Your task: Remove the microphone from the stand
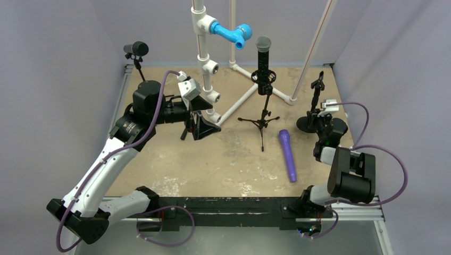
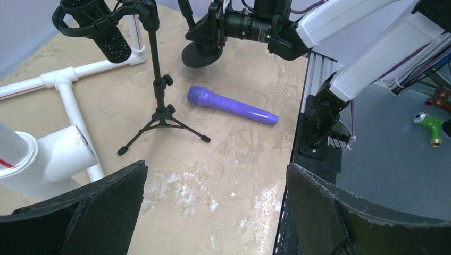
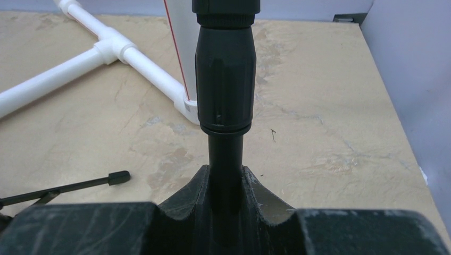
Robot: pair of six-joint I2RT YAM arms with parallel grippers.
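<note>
Your right gripper (image 3: 225,183) is clenched on the black post of the round-base stand (image 1: 316,102). In the right wrist view its fingers (image 3: 181,204) press on the thin lower part of the post from both sides, just under a thicker collar. That stand is upright at 3 o'clock on the table (image 1: 175,159), with its disc foot on the surface and its clip at the top.

The purple microphone (image 1: 287,155) lies flat on the table, out of any stand. It is at about 7 o'clock from the disc foot, near it but not touching. It is one even violet all over, smooth and slightly glossy. Its head is rounded and a little thicker, and the body narrows towards the tail. Seen from above, the head points to 12 o'clock and the tail to about 5. Nothing grips it.

Your left gripper (image 2: 215,175) is released, with its jaws spread wide and nothing between them. It hangs over the table at about 10 o'clock from the table's middle, and its camera looks across at the purple microphone well ahead of it.

Between the two arms, a tripod stand (image 1: 261,123) is at about 2 o'clock from the middle, with a black microphone (image 1: 264,56) upright in its mount, mesh head up. The purple microphone lies at 4 o'clock from the tripod's feet, close to the nearest foot but apart from it. A white PVC pipe frame (image 1: 205,64) with a blue fitting (image 1: 230,33) rises behind the tripod. A small black microphone (image 1: 137,49) sits on its own little stand in the far corner at 10 o'clock.
</note>
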